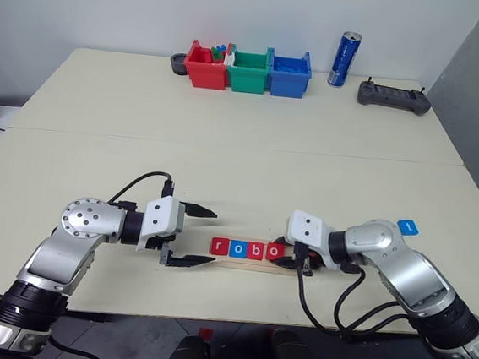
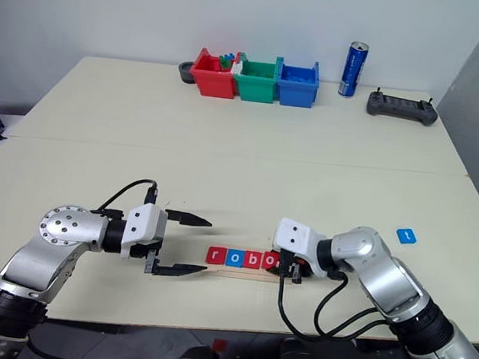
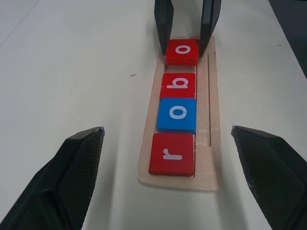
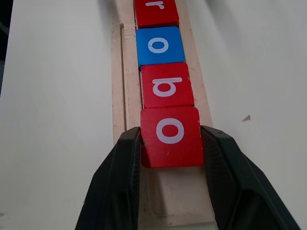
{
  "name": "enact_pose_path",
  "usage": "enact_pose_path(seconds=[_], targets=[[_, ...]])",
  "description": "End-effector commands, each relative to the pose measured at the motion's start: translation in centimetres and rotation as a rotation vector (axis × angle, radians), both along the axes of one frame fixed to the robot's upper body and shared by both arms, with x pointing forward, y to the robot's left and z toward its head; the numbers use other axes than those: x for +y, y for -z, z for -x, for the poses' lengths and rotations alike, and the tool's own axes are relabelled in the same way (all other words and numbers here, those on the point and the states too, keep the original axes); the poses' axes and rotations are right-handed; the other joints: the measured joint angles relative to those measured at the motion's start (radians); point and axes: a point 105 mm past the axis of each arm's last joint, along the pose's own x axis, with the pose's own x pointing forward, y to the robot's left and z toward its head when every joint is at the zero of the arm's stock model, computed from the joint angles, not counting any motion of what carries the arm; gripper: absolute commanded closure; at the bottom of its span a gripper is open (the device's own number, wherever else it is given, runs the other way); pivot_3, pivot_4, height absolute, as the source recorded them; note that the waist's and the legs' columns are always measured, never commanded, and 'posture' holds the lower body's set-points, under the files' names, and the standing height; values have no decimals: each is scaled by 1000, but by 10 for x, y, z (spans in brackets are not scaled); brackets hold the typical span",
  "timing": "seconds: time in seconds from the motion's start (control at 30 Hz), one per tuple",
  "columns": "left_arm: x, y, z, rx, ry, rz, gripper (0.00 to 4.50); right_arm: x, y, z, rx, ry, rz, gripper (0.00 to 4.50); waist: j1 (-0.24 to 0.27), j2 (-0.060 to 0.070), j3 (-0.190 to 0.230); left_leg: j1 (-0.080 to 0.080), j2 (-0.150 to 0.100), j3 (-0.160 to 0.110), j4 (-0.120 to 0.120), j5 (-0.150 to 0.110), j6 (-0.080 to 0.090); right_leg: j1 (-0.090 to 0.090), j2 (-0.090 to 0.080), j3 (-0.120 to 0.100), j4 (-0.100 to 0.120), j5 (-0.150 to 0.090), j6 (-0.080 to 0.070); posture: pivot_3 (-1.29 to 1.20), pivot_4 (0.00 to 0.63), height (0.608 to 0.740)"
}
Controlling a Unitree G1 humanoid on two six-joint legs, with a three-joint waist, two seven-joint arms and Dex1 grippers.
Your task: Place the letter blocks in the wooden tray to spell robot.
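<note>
The wooden tray (image 1: 248,263) lies near the table's front edge, between my two grippers. Three letter blocks sit in it in a row: a red "r" (image 3: 171,154), a blue "o" (image 3: 177,114) and a red "b" (image 3: 178,85). My right gripper (image 4: 170,134) is shut on a red "o" block (image 4: 170,136) held just above the tray right after the "b". My left gripper (image 1: 213,238) stands open just off the tray's "r" end, holding nothing. A blue "t" block (image 1: 408,226) lies on the table to the right, beyond my right arm.
At the table's back edge stand a red bin (image 1: 205,68), a green bin (image 1: 250,70) and a blue bin (image 1: 289,72). A blue can (image 1: 345,59) and a dark controller (image 1: 393,96) are to their right. A seam crosses the table's middle.
</note>
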Motion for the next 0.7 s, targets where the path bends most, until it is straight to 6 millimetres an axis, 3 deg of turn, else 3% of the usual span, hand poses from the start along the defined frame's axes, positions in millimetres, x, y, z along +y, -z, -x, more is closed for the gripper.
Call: enact_pose_path(seconds=[0.03, 0.23, 0.53, 0.7], targets=[[-2, -7, 1, -45, 11, 1, 0, 4, -7, -3, -40, -14, -2, 3046, 0, 0, 0, 0, 0, 0, 0, 0, 0, 0, 0, 0, 0, 0, 0, 0, 150, 740], [-5, -10, 1, -54, 11, 7, 0, 7, -6, -6, -51, -6, -3, 3046, 0, 0, 0, 0, 0, 0, 0, 0, 0, 0, 0, 0, 0, 0, 0, 0, 150, 740], [-6, -12, 1, -53, 10, 4, 0, 9, -18, -7, -72, -6, -33, 20, 0, 0, 0, 0, 0, 0, 0, 0, 0, 0, 0, 0, 0, 0, 0, 0, 150, 740], [-3, -11, 2, -50, 2, 0, 0, 2, -34, -1, -92, 14, -62, 20, 0, 0, 0, 0, 0, 0, 0, 0, 0, 0, 0, 0, 0, 0, 0, 0, 150, 740]])
